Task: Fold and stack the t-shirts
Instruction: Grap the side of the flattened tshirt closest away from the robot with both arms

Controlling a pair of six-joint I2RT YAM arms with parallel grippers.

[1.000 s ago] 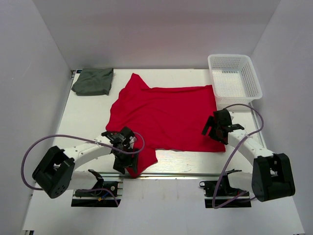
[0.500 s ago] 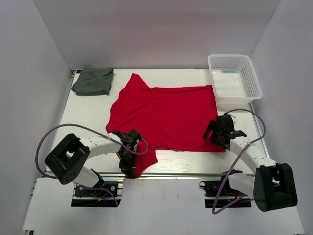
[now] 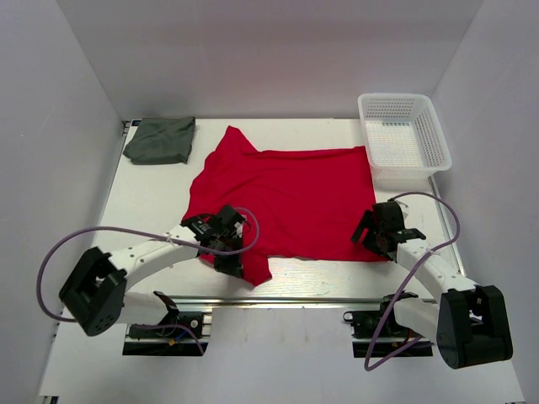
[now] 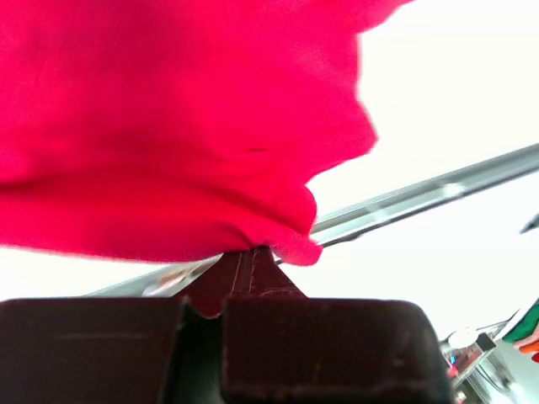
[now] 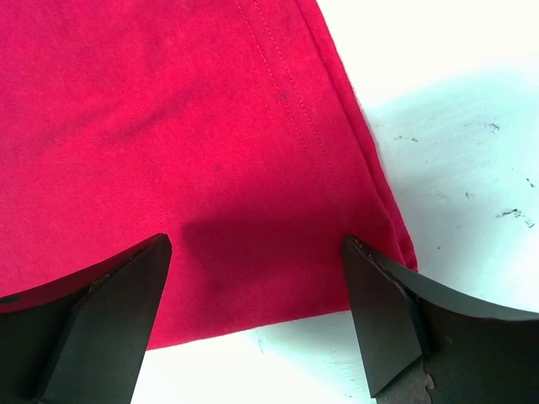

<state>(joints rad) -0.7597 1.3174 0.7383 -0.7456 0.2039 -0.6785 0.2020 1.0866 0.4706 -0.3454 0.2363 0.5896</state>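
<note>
A bright red t-shirt (image 3: 286,198) lies spread flat across the middle of the table. My left gripper (image 3: 229,246) is shut on the near left sleeve of that red t-shirt (image 4: 168,135); in the left wrist view the cloth hangs bunched from my closed fingertips (image 4: 248,265). My right gripper (image 3: 376,229) stands open over the shirt's near right corner, its fingers (image 5: 118,295) straddling the hem of the red t-shirt (image 5: 210,151), with nothing between them. A dark grey-green t-shirt (image 3: 161,139) lies folded at the far left corner.
A white plastic mesh basket (image 3: 402,135) stands at the far right corner. A metal rail (image 3: 320,296) runs along the near edge of the table (image 3: 143,198). White walls enclose the left, back and right sides.
My left gripper has closed on the red sleeve and drawn it away from the near edge, up toward the shirt's body. The right gripper has shifted slightly nearer the shirt's corner, staying open.
</note>
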